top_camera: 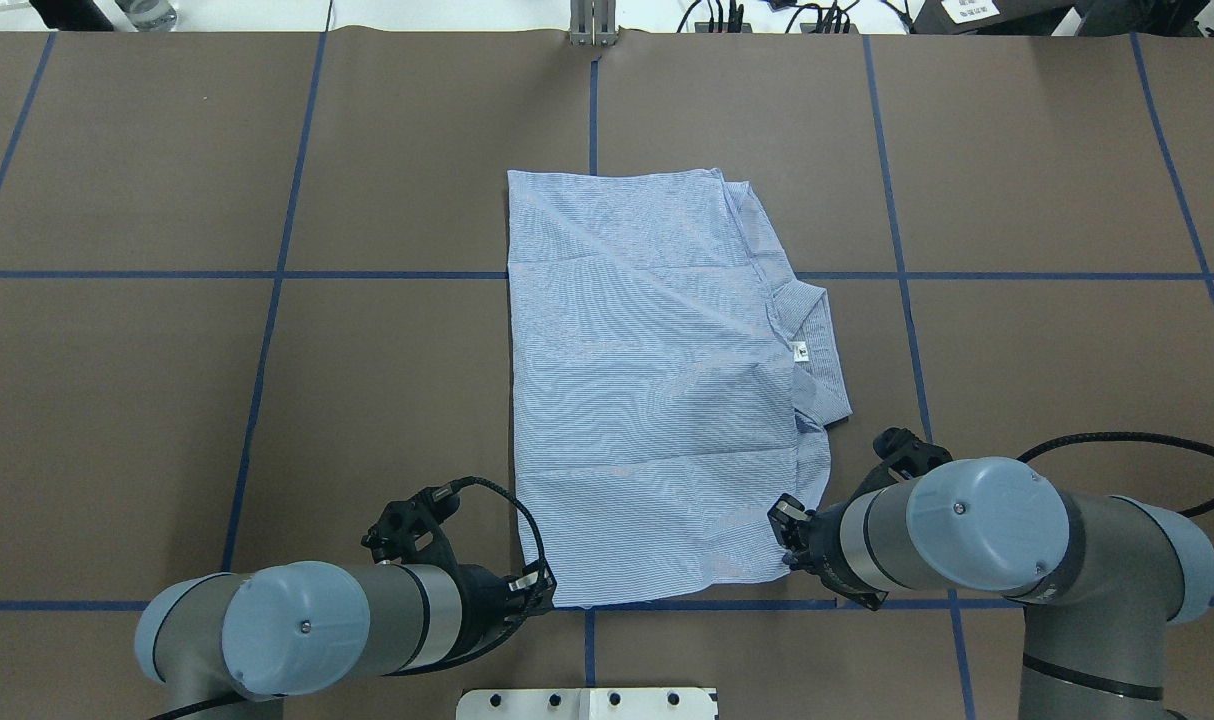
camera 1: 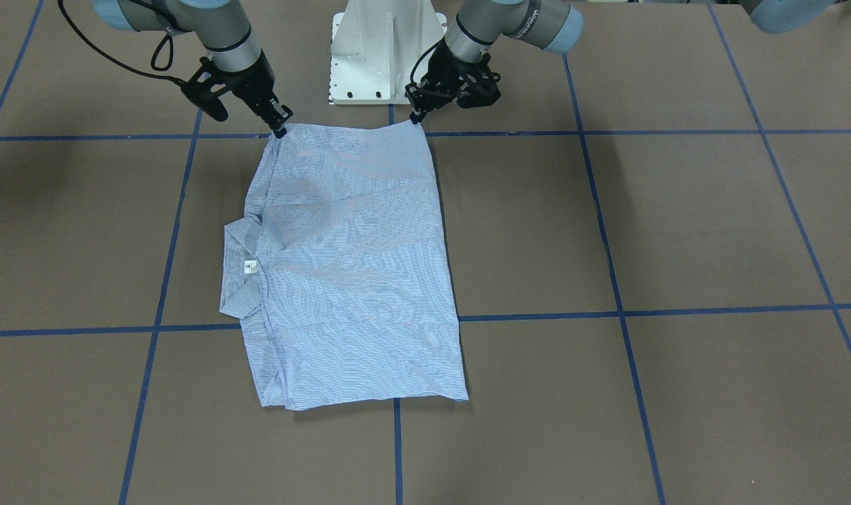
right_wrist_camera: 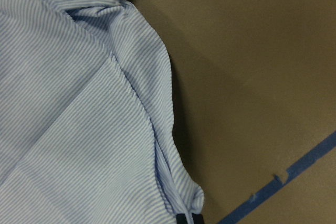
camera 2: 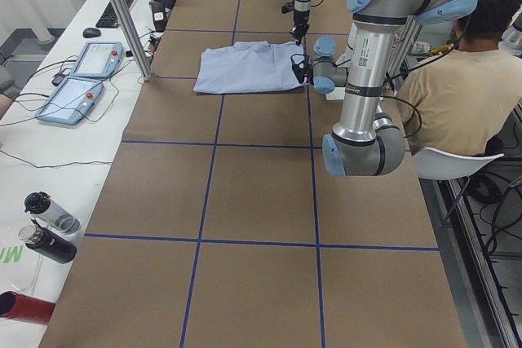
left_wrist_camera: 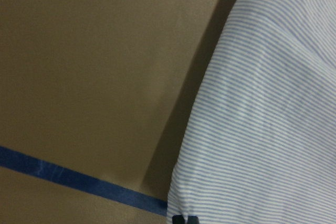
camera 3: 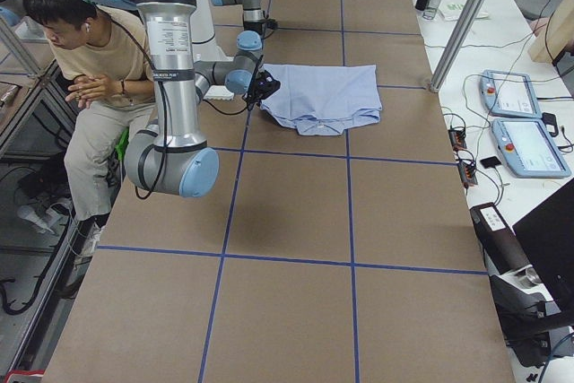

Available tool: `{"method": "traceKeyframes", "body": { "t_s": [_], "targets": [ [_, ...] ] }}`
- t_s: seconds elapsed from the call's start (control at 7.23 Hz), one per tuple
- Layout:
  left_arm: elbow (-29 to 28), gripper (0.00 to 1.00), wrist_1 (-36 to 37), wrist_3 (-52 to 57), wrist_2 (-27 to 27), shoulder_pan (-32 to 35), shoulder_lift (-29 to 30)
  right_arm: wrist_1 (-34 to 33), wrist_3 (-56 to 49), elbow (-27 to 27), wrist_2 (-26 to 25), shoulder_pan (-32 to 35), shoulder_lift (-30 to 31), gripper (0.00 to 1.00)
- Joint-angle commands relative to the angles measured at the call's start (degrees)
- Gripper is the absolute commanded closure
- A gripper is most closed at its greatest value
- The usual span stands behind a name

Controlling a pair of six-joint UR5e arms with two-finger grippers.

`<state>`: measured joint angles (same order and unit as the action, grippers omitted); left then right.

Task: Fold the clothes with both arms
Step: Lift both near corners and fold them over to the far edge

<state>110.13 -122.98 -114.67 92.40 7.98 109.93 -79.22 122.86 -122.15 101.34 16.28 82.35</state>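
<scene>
The clothes are one light blue striped shirt (camera 1: 355, 266) (top_camera: 647, 380), lying as a flat rectangle mid-table with its collar (top_camera: 817, 340) and white neck label toward the robot's right. My left gripper (top_camera: 542, 590) (camera 1: 417, 116) is shut on the shirt's near left corner, at a blue tape line. On the near right corner, my right gripper (top_camera: 787, 520) (camera 1: 280, 128) is also shut. Both wrist views show striped cloth (left_wrist_camera: 262, 119) (right_wrist_camera: 68, 119) running down to the dark fingertips at the bottom edge. The corners look slightly lifted.
The white pedestal base (camera 1: 387, 52) stands just behind the shirt's near edge. A seated person (camera 2: 457, 95) (camera 3: 90, 69) is behind the robot. Touch panels (camera 2: 81, 79) and bottles (camera 2: 45, 226) lie on the side bench beyond the table's far edge. Blue tape lines grid the brown tabletop.
</scene>
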Motion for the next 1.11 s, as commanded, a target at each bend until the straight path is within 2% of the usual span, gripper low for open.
{"method": "traceKeyframes", "body": {
  "t_s": [0.0, 0.28, 0.41, 0.55, 0.69, 0.97],
  "targets": [
    [9.0, 1.0, 0.1, -0.1, 0.3, 0.3, -3.2, -4.3, 0.4, -5.6, 0.0, 0.5, 0.1, 1.0],
    [11.5, 1.0, 0.1, 0.0, 0.5, 4.3, -2.4, -6.8, 0.2, -7.6, 0.1, 2.8, -1.2, 1.0],
    [10.5, 1.0, 0.3, 0.6, 0.6, 8.3, -2.3, -8.5, -0.2, -5.6, 1.5, 7.3, -4.4, 1.0],
    [7.2, 1.0, 0.3, 1.0, 0.9, 11.8, -1.5, -10.5, -0.4, -0.1, 7.2, 13.5, -10.8, 1.0],
    [2.9, 1.0, 0.2, 1.9, 4.3, 15.4, 0.4, -10.7, -0.8, 6.2, 10.7, 18.0, -16.7, 1.0],
    [-3.1, 1.0, -0.2, 4.1, 6.4, 20.0, 4.5, -10.7, -9.3, 10.8, 12.3, 23.7, -17.9, 1.0]
  ]
}}
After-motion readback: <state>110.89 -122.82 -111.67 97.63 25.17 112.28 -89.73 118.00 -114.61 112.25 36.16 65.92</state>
